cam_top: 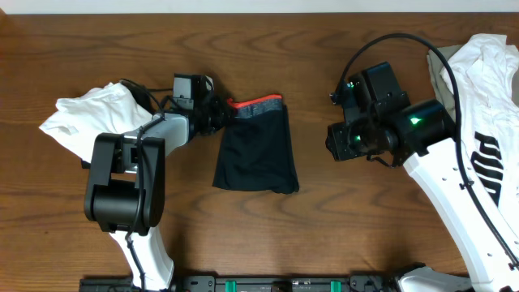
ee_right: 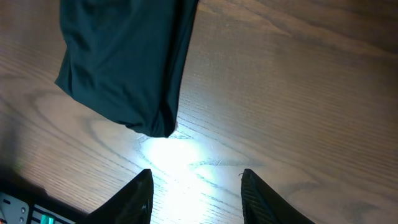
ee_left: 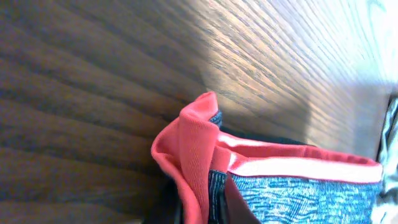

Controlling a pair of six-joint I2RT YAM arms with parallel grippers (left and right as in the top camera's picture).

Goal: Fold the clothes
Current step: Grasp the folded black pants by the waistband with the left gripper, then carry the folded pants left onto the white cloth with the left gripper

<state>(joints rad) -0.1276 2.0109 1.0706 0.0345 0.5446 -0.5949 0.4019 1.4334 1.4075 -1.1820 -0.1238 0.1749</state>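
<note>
The right gripper (ee_right: 196, 200) hangs well above the table just to the right of the black pants (cam_top: 255, 152), its two dark fingers (ee_right: 134, 200) spread well apart with only lit wood between them. Beyond the fingertips lies the pants' folded lower corner, flat on the table (cam_top: 324, 231) and not touching the gripper.

The pants themselves lie folded into a short dark block in the middle of the table. Their red-and-grey waistband (cam_top: 258, 105) runs along the far edge of the pants.

At the waistband's left corner sits the left gripper (cam_top: 217, 113), pressed right up against the cloth. In the left wrist view the red edge there curls up off the wood, and the fingers are closed on it.

Farther left of the pants, a crumpled white top (cam_top: 85, 122) lies partly under the left arm. Far to the right of the pants, a white top with black print (cam_top: 486, 142) lies heaped under the right arm.
</note>
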